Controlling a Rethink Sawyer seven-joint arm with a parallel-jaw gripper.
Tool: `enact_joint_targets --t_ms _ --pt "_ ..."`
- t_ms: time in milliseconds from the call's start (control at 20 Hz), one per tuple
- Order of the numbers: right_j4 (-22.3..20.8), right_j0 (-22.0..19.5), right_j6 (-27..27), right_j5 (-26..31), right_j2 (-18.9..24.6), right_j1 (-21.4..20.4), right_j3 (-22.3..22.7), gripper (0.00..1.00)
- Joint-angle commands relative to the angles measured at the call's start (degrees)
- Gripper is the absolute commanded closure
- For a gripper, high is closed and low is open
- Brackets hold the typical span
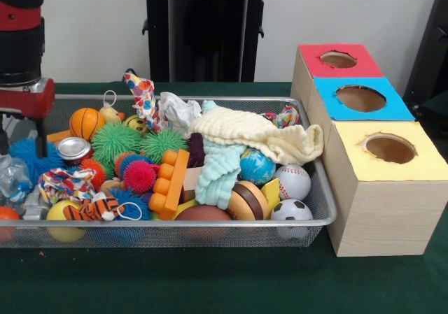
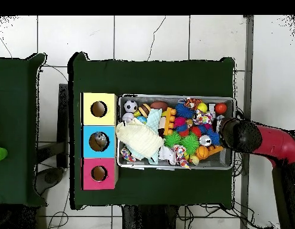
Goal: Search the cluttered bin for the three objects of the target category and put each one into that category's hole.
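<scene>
On the green-clothed table (image 1: 210, 286) the gripper (image 1: 21, 129), its opening impossible to judge here, hangs over the cluttered bin (image 1: 308, 219) end where the silver can (image 1: 73, 148) sits just beside spiky balls (image 1: 115, 140), which it might snag instead.

Green table (image 1: 210, 286): mesh bin (image 1: 316, 188), box (image 1: 392, 209).

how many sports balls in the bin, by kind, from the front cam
basketball: 1
baseball: 1
soccer ball: 1
football: 1
total: 4, all in the wire bin
</scene>
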Motion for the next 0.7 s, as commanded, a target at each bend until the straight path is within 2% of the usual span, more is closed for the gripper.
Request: enact_joint_targets --t_ms 50,250,500,700 --pt "-1.69 -0.79 -8.33 -0.53 4.04 4.07 0.62 0.0" --pt "-7.38 0.63 -10.11 -3.19 1.9 1.58 -2.18 0.0" --pt "-8.73 0.46 -10.87 -2.89 2.28 0.75 -3.01 0.0" --pt "-7.73 0.07 -9.52 -2.07 3.22 1.75 -2.75 0.0"
